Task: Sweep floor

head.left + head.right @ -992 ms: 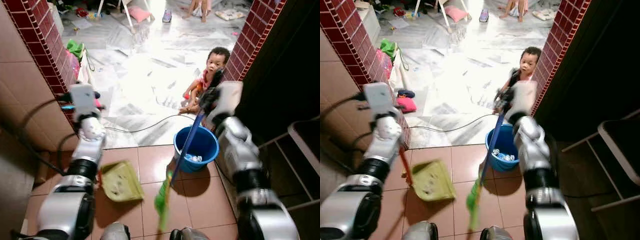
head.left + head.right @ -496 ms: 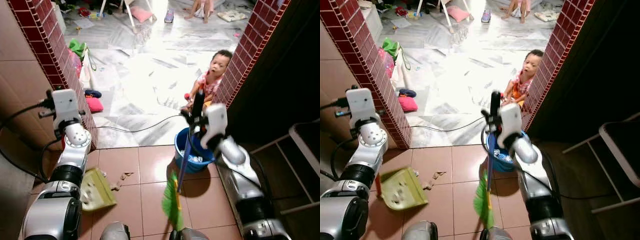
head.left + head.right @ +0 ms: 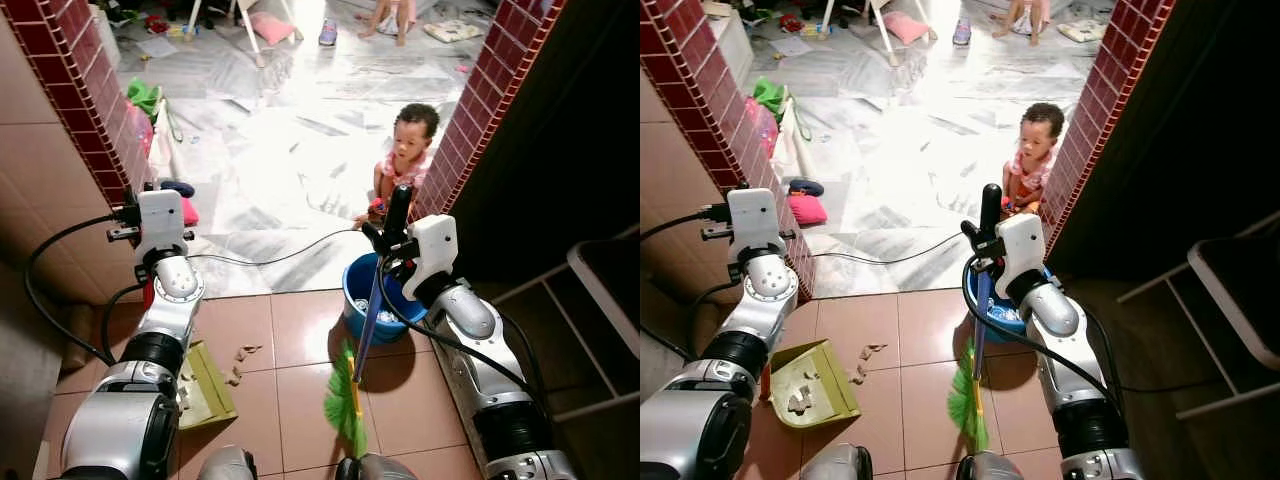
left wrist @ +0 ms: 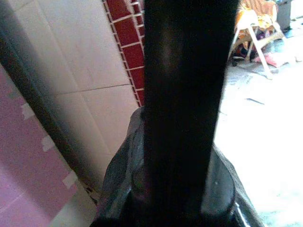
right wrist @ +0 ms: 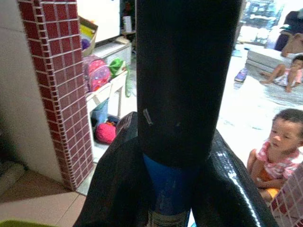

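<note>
A broom with a blue handle and green bristles stands tilted on the brown tiles. My right gripper is shut on the top of its handle; the right wrist view shows the blue handle between the black fingers. A yellow-green dustpan rests on the tiles at the left, holding a few scraps. Its red handle runs up behind my left arm, where my left gripper holds it. Brown scraps lie on the floor between dustpan and bristles.
A blue bucket stands just behind the broom. A small child sits in the doorway beyond it. A cable crosses the threshold. Red brick pillars flank the opening, and a chair frame stands at the right.
My left arm has drawn the dustpan from the middle of the tiles to the left, uncovering scraps on the floor. The right arm and broom top have come nearer and lower.
</note>
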Robot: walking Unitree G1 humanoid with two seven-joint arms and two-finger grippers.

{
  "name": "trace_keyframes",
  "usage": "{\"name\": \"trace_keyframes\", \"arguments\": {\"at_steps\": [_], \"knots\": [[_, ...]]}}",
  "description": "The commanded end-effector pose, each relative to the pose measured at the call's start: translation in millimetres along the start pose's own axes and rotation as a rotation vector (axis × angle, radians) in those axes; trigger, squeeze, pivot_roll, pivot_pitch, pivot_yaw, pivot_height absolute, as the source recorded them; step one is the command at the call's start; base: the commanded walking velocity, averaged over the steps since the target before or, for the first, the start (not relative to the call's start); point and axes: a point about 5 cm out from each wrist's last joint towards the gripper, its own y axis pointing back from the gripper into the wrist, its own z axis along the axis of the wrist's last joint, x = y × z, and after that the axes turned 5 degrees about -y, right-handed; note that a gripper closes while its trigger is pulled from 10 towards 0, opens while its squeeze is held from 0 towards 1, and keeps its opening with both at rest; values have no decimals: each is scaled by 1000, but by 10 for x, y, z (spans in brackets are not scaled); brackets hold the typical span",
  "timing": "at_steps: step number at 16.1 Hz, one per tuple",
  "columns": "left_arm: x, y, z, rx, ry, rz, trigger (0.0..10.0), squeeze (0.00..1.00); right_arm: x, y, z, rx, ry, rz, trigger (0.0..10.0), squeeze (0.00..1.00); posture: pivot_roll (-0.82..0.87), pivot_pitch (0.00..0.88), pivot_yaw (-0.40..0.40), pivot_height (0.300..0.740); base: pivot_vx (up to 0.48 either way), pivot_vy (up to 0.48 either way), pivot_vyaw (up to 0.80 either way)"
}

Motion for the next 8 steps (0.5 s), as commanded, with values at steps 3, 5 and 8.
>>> {"name": "trace_keyframes", "arguments": {"at_steps": [3,5,8], "knots": [[-178,119,-45,45,8,-51,10000,0,76,-255,370,-160,16,48,10000,0,-111,59,-63,740,0,0,0],[-227,132,52,19,31,-12,10000,0,234,-648,618,-234,-2,117,10000,0,-74,90,-75,740,0,0,0],[-217,130,135,-4,67,17,10000,0,220,-734,660,-221,-33,111,10000,0,-34,100,-90,740,0,0,0]]}}
